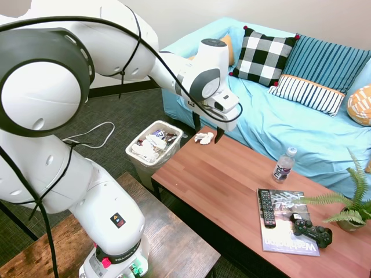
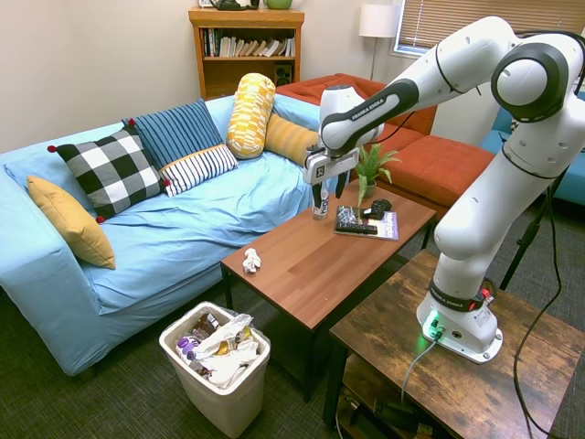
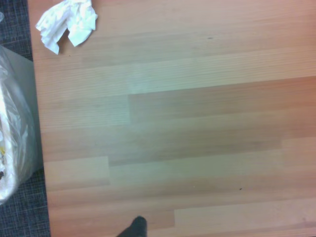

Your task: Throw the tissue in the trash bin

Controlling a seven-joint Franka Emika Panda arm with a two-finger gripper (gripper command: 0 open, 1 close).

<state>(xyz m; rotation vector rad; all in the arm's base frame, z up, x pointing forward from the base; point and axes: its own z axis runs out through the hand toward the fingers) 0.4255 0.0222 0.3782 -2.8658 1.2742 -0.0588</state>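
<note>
1. Plainly, the gripper (image 2: 328, 193) hangs above the wooden table (image 2: 311, 265) with its fingers apart and nothing between them.
2. The tissue (image 1: 203, 138) lies on the tabletop close to the end nearest the trash bin (image 1: 138, 160), near a corner and clear of the gripper.
3. Bare wood spreads between the tissue and the water bottle (image 1: 283, 165), magazine (image 1: 287, 231) and remote (image 1: 265, 207) at the far end.
4. The bin stands on the carpet just off that table end, its rim lower than the tabletop, holding crumpled papers and wrappers.
</note>
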